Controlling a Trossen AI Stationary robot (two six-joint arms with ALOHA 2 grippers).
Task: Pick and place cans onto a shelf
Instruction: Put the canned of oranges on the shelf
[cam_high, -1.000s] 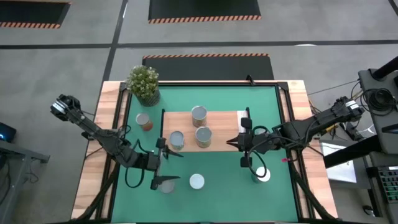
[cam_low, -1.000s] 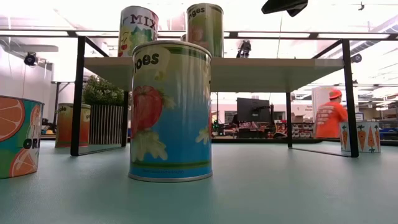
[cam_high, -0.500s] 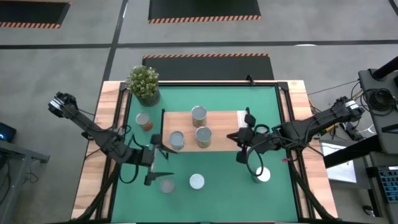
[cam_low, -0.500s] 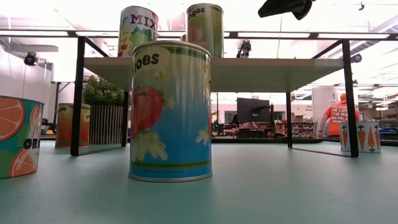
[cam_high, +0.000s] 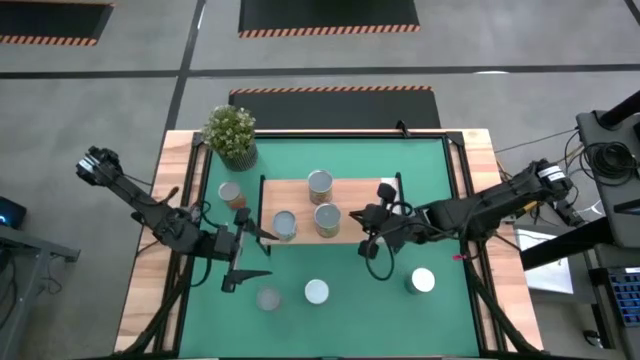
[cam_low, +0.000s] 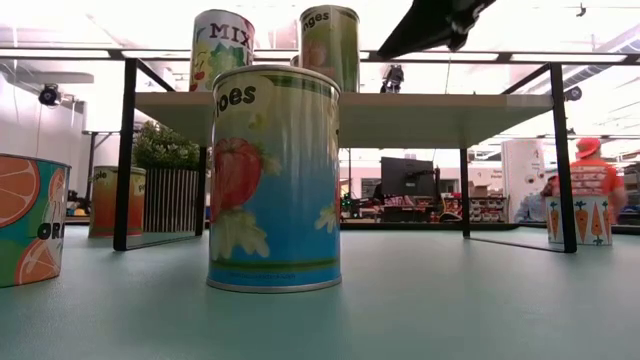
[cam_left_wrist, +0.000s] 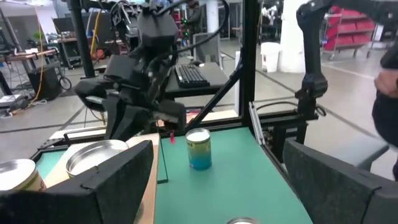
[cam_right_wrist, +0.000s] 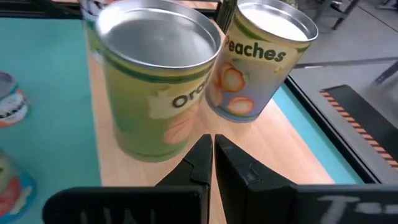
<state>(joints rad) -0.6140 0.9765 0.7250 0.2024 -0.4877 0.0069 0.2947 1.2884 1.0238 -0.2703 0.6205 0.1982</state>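
The light-wood shelf (cam_high: 360, 200) stands mid-table with three cans on its board (cam_high: 320, 182) (cam_high: 327, 218) (cam_high: 284, 225). Other cans stand on the green mat: one left of the shelf (cam_high: 231, 195) and three near the front (cam_high: 268, 298) (cam_high: 316, 291) (cam_high: 421, 281). My left gripper (cam_high: 255, 258) is open and empty, left of the front cans. My right gripper (cam_high: 362, 232) is shut and empty above the board's right part. Its tips (cam_right_wrist: 211, 146) point at a green can (cam_right_wrist: 155, 81) and a Peaches can (cam_right_wrist: 264, 59).
A leafy potted plant (cam_high: 231, 133) stands at the mat's far left corner. The shelf's black frame posts (cam_low: 125, 150) (cam_low: 562, 150) rise from the mat. A person in orange (cam_low: 595, 180) moves in the room behind the table.
My right gripper has gone from above the board's right end toward the table's left, over the shelf board. My left gripper has drawn back from the front left can toward the table's left and far side, staying open. The cans have not moved.
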